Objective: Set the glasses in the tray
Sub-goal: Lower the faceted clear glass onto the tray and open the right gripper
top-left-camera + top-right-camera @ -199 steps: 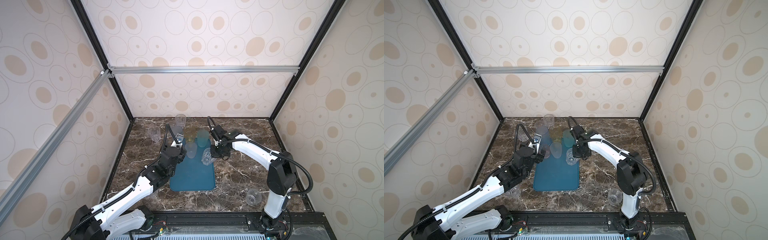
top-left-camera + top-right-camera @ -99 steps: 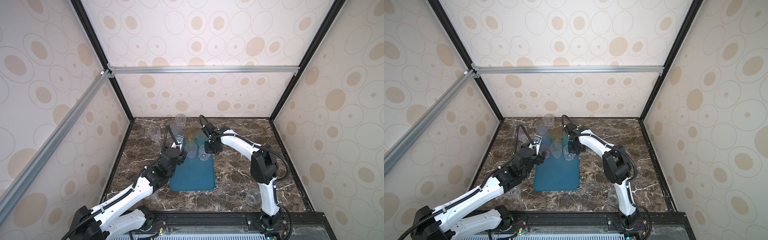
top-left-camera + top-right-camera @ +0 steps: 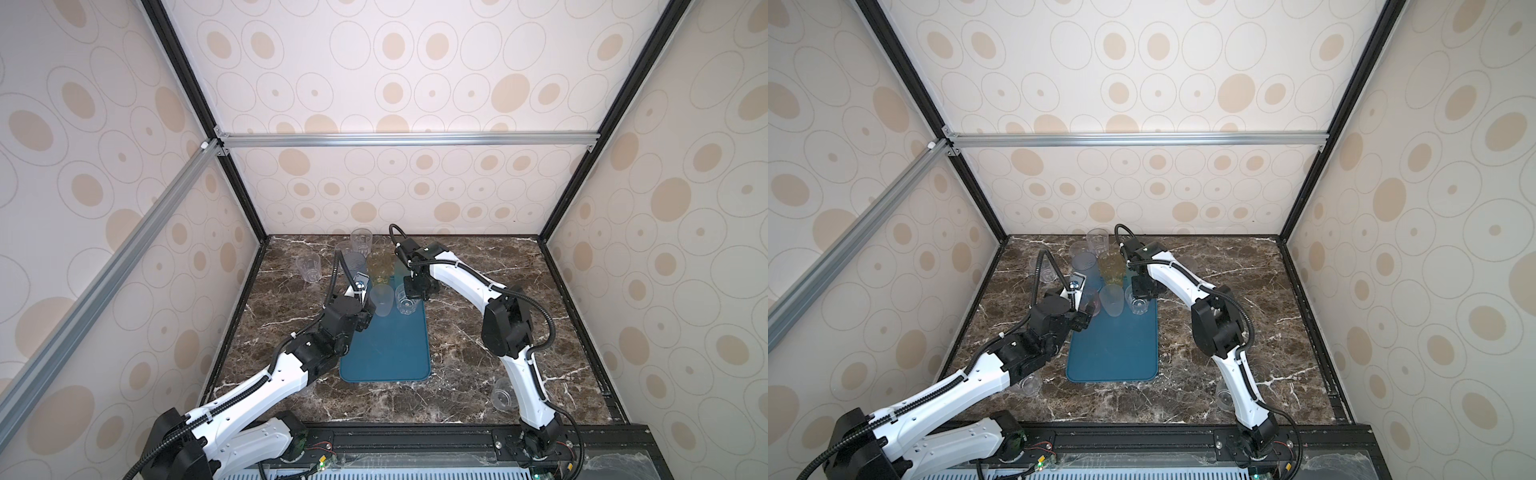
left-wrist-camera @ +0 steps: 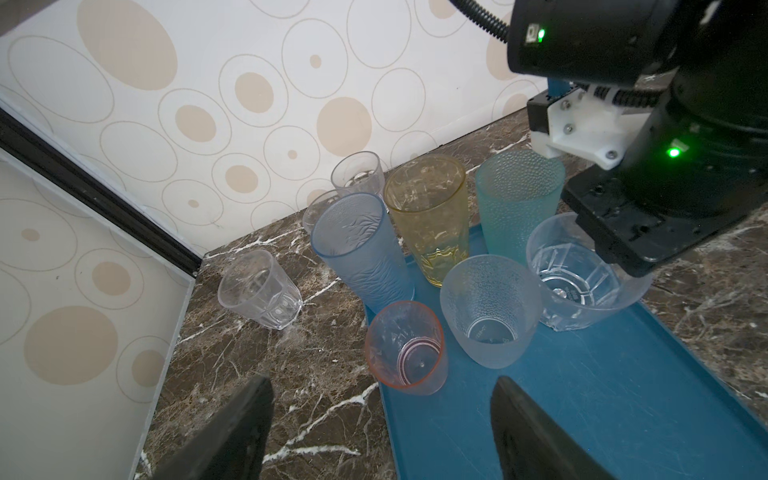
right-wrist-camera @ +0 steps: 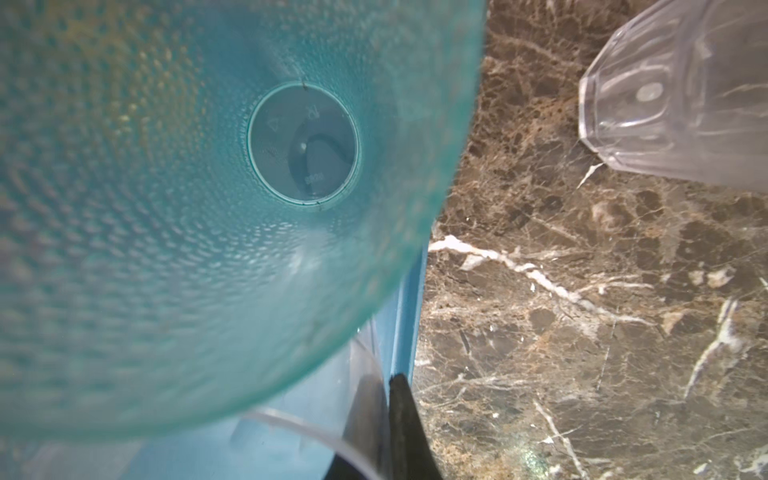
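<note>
At far left, 3 clear glasses stand on the marble table (image 3: 590,291), apart from the tray. Next, your left jaws hang apart and empty near the tray's left edge, just short of a pink glass (image 4: 405,353). The teal-blue tray (image 3: 386,353) lies mid-table. 6 glasses crowd its far end: the pink one, a blue glass (image 4: 361,249), a yellow glass (image 4: 428,216), a teal glass (image 4: 517,199), a frosted grey glass (image 4: 490,307) and a faceted glass (image 4: 582,286). Your right jaws are pinched together on that faceted glass's rim. At near right, another tumbler (image 3: 500,400) sits on the table beside the right arm's base.
</note>
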`<state>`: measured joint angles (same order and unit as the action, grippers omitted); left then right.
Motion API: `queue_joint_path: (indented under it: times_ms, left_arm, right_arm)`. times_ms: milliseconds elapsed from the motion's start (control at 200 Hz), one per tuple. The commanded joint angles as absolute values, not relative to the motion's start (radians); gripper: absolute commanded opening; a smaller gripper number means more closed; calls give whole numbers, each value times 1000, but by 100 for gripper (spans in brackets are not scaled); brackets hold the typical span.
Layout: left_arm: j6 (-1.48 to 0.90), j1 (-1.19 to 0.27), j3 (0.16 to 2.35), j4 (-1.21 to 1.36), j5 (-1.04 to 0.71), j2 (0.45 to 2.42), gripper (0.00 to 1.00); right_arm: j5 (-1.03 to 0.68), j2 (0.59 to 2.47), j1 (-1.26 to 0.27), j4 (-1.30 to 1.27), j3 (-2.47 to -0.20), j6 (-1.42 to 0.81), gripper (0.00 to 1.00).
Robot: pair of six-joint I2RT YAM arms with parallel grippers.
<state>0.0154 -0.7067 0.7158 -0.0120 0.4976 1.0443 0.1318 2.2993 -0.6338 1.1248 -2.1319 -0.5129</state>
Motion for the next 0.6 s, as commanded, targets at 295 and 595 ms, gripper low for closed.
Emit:
queue_joint_path:
  times_ms: [295, 595]
  left_arm:
    - [15, -700, 717, 18, 492, 1069, 82]
    - [1, -675, 773, -24, 514, 1064, 83]
  right_arm:
    - [130, 2304, -637, 1204, -2197, -493, 26]
    - [124, 2128, -575, 1184, -2167, -446, 35]
